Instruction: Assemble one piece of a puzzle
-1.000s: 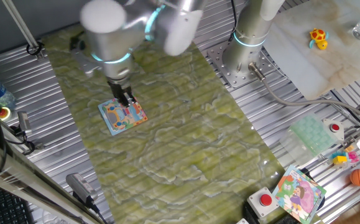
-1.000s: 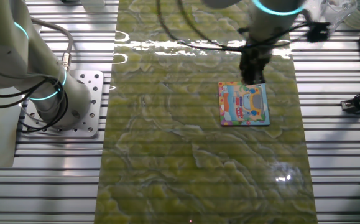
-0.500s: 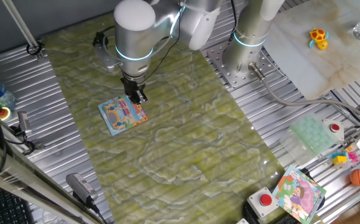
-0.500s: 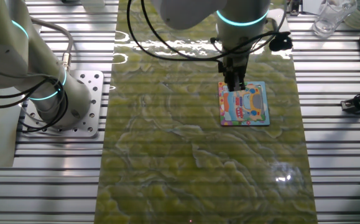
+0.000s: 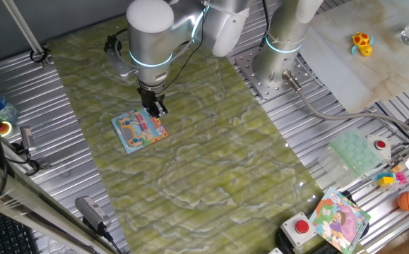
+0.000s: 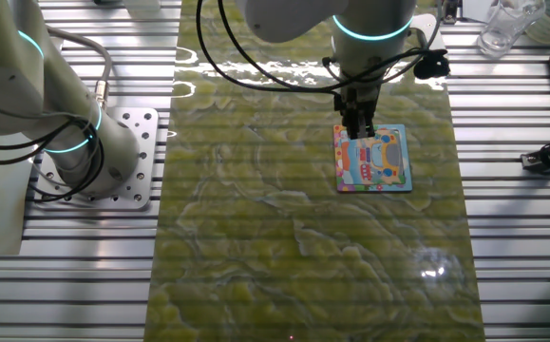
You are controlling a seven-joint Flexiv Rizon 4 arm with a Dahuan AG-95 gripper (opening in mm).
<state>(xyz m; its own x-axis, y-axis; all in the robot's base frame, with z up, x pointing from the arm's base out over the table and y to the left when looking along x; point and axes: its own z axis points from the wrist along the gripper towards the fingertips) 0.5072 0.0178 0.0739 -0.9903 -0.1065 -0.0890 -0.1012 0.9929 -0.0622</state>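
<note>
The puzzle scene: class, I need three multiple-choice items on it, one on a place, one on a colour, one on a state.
1. Where does the puzzle lie?
A. on the green mat
B. on the bare metal slats
C. on the white board

2. What colour is the puzzle's border?
A. red
B. light blue
C. black

3. Where is the tool?
A. far off the mat
B. by the orange ball
C. at the puzzle's edge

Answers: 1 A, the green mat surrounds it; 2 B, a blue rim shows in both views; 3 C, its tip hovers near one edge.
</note>
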